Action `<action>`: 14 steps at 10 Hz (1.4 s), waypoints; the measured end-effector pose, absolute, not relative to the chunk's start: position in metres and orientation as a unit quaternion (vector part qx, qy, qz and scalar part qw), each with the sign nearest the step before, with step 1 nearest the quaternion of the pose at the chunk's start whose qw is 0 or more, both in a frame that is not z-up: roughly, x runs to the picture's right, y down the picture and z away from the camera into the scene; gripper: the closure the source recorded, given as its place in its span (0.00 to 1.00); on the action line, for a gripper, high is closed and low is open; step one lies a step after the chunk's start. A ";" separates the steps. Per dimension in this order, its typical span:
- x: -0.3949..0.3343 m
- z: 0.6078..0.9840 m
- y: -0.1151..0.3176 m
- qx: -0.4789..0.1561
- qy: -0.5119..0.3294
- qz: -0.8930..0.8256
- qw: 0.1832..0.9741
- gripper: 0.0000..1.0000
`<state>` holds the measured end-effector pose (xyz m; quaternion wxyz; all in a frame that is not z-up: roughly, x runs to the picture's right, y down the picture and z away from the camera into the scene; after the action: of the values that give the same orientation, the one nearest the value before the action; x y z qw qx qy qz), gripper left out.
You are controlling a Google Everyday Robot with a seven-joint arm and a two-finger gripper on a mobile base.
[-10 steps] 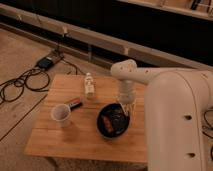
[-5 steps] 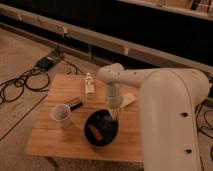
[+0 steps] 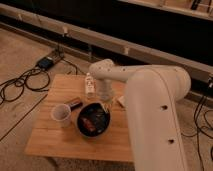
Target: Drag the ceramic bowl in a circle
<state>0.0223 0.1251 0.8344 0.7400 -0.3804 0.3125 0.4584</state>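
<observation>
Rough grey flooring (image 3: 15,142) runs back to a dark wall crossed by one pale rail (image 3: 150,52), with loose black cables (image 3: 20,82) and one black power brick (image 3: 45,62) lying on the ground to the left. One wooden table (image 3: 55,145) stands in the middle. It carries four plainly countable things: one ceramic bowl (image 3: 92,121), one white cup (image 3: 61,114), one small clear bottle (image 3: 90,85) and one small dark flat object (image 3: 75,103). The ceramic bowl sits near the table's centre, glossy black, with a few orange-red bits showing inside it. The white cup stands upright just to the bowl's left, very close to it or touching. The dark object lies just behind the two of them, and the bottle stands upright nearer the far edge. One thick white arm (image 3: 150,100) fills the right side and bends over the table. Its single gripper (image 3: 105,103) points down at the bowl's far right rim, jaws clenched on that rim. A pale scrap beside the arm on the table is too unclear to name.
</observation>
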 end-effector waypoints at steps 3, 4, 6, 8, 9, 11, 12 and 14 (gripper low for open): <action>0.053 0.849 0.100 -0.335 0.333 0.504 0.723 0.92; 0.069 0.851 0.094 -0.318 0.346 0.519 0.714 0.92; 0.099 0.850 0.094 -0.293 0.374 0.539 0.696 0.92; 0.120 0.845 0.100 -0.281 0.393 0.556 0.677 0.92; 0.130 0.840 0.107 -0.280 0.400 0.564 0.666 0.92; 0.134 0.834 0.120 -0.291 0.399 0.575 0.652 0.92; 0.132 0.832 0.126 -0.298 0.396 0.577 0.649 0.92; 0.122 0.827 0.143 -0.323 0.385 0.579 0.642 0.92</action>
<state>0.1218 0.1430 0.8271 0.6420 -0.3230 0.3847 0.5792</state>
